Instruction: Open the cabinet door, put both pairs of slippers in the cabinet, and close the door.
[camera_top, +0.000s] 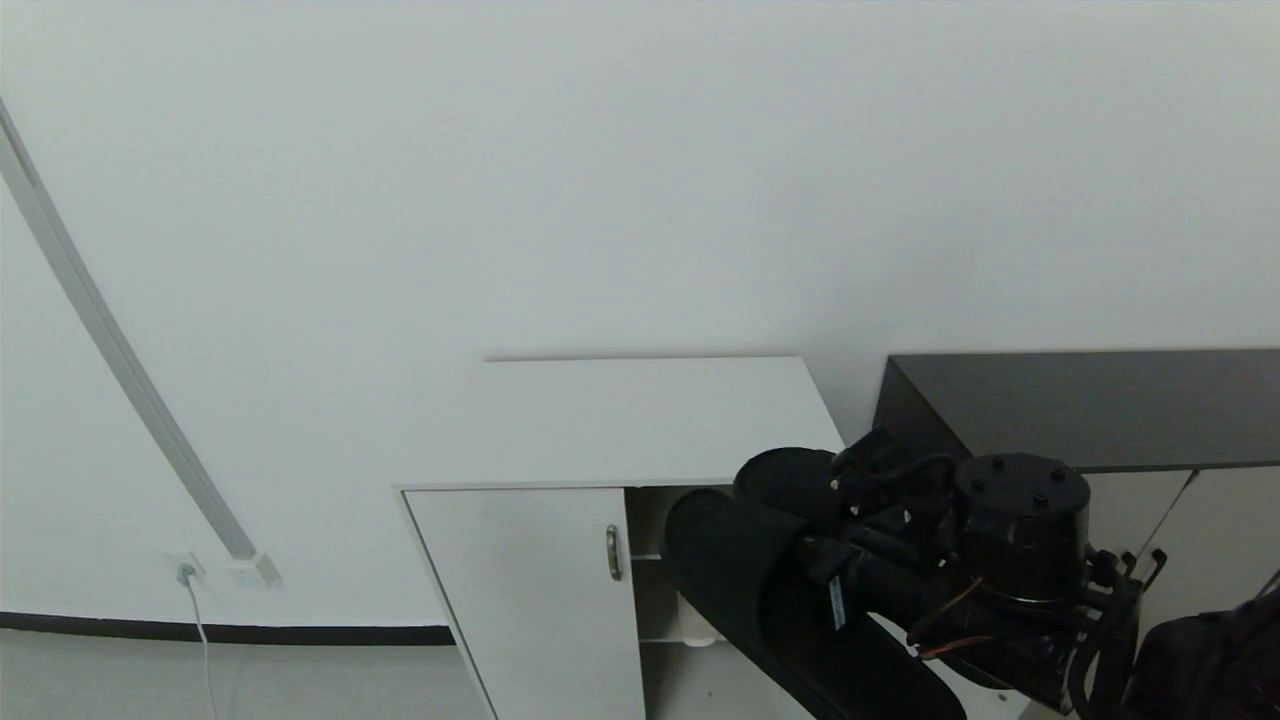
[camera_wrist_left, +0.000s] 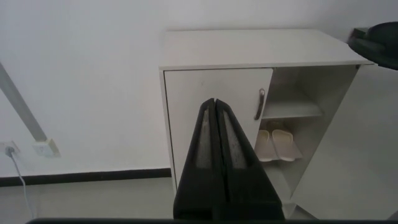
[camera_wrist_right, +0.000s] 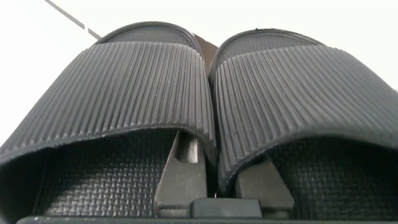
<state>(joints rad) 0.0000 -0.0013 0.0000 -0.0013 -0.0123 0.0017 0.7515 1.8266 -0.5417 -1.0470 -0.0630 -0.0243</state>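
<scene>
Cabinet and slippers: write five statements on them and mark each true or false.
1. The right gripper holds the black slippers. True.
2. The cabinet is fully shut. False: its left door is closed, but the right side stands open.
3. Pale slippers lie inside the cabinet. True.
4. The left gripper is wide open. False: its fingers are pressed together and hold nothing.
5. The black slippers rest on top of the cabinet. False: they hang in the right gripper in front of the open side.
</scene>
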